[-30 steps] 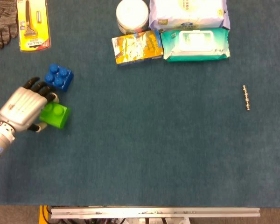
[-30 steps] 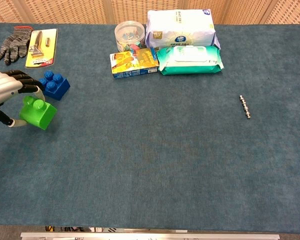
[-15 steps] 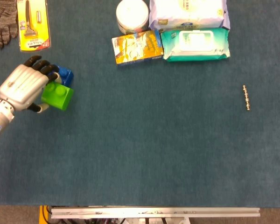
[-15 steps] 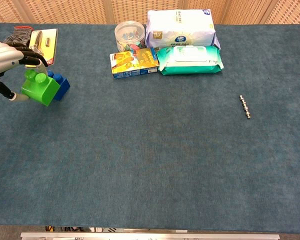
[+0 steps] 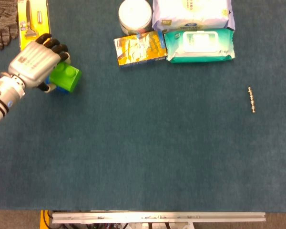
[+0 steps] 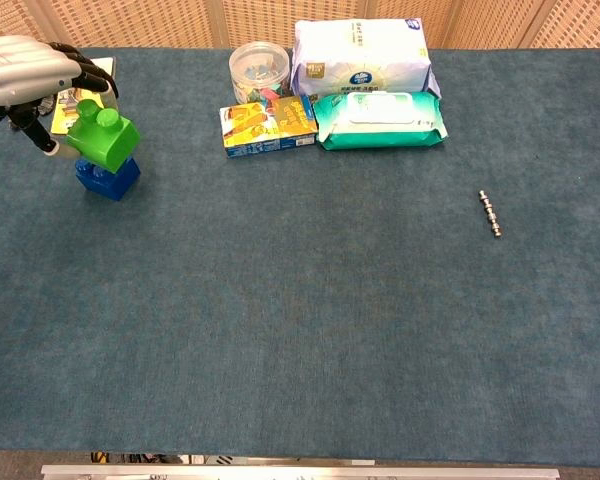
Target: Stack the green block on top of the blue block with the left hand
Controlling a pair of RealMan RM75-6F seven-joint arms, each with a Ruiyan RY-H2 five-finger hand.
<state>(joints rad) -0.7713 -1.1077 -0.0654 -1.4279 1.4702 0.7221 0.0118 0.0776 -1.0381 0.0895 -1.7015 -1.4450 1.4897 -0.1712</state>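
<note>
My left hand [image 5: 35, 63] [image 6: 30, 72] grips the green block [image 5: 65, 77] [image 6: 104, 139] at the far left of the table. The green block hangs tilted just above the blue block [image 6: 107, 178], some of whose studs still show. In the head view only a sliver of the blue block [image 5: 57, 88] shows under the green one. Whether the two blocks touch is not clear. My right hand is in neither view.
A yellow tool pack [image 5: 32, 19] and a grey glove [image 5: 4, 18] lie behind my left hand. A round tub [image 5: 135, 15], a small box [image 5: 139, 47] and wipe packs [image 5: 200, 44] stand at the back centre. A small metal rod [image 5: 251, 99] lies at the right.
My left hand has lifted the green block off the table and carried it back and up over the blue block, which has stayed in place.
</note>
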